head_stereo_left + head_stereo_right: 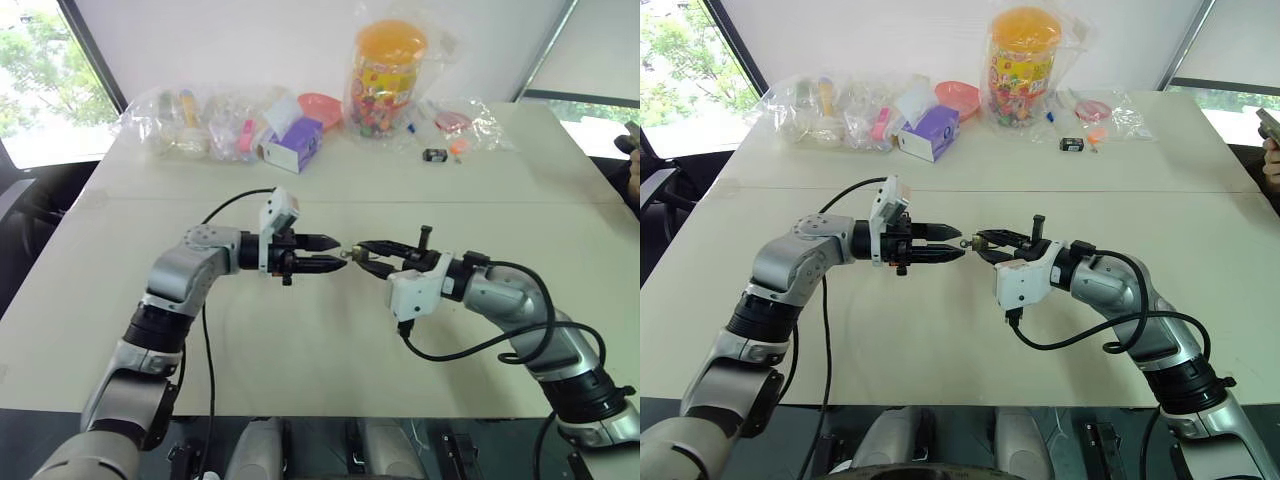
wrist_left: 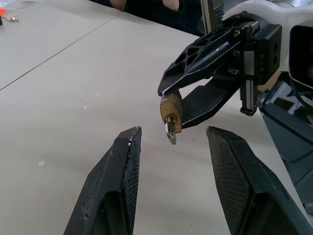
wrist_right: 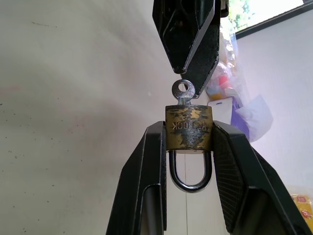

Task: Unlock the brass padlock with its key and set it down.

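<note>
A: Where is the brass padlock sitting right now?

B: It is hanging in the air near the middle of the frame, above the desk, in the head views. The right claw is pinching the lock's body between its two black fingers, one on each narrow side. In the right wrist view the silvery shackle is looping back between those fingers, still closed into the body.

A: And the key?

B: The key is sitting in the lock's keyway, its round silver head sticking out toward the left claw.

A: Is the left claw gripping it?

B: In its own wrist view its fingers are standing apart, with the key head in the gap just ahead of them, touching neither. From the right wrist view the left claw's tips are sitting right at the key head, but I cannot tell whether they are touching it.

A: How are the two arms lying?

B: They are pointing at each other roughly level, the left coming in from the left of the frame, the right from the right, tips nearly meeting.

A: Anything else on the desk?

B: Along the upper edge, well apart from the claws, clear plastic bags are lying beside a purple box, a pink bowl, a tall candy jar with an orange lid, and a small black item.
</note>
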